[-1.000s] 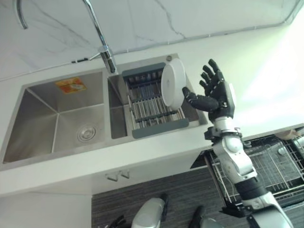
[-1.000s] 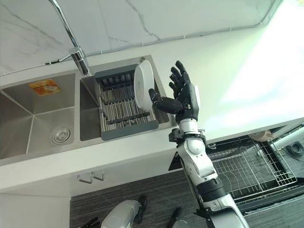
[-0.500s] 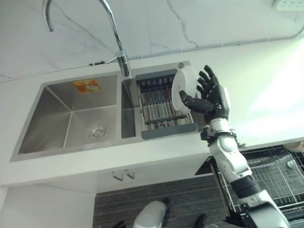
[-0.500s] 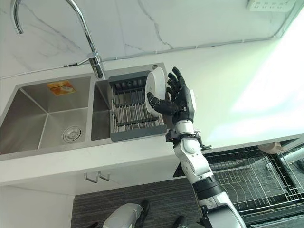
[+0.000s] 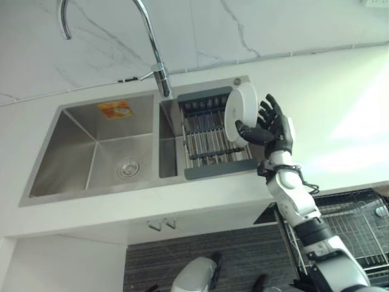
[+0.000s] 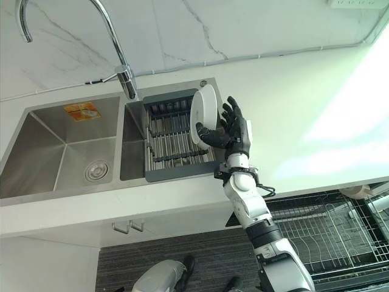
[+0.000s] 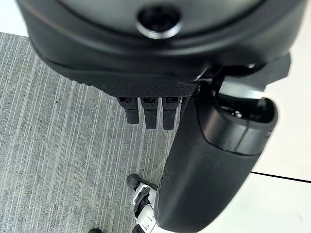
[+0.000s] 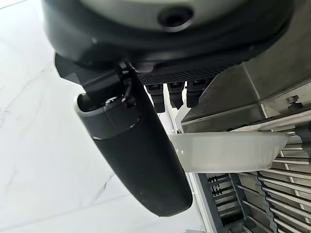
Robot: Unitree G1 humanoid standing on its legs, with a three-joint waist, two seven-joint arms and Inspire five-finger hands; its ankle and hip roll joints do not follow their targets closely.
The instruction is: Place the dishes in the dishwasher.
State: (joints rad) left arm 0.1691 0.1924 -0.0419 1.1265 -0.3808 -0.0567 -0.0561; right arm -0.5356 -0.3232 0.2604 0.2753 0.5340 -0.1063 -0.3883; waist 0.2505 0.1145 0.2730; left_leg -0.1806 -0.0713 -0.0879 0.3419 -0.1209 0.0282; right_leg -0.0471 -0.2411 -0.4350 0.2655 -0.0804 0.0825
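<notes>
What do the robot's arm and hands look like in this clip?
The right arm is silver-grey in rounded segments with black joint bands and a thin black cable looping at the wrist. Its robot hand is dark, with a white panel on the back. In the wrist views, both the right hand and the left hand show black bulk, a smooth rounded thumb and textured palm.

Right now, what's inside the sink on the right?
A grey drying rack with metal bars sits in the right sink. One white bowl stands on edge in it, with the right hand open around it. The sink's bottom under the rack is hidden.
</notes>
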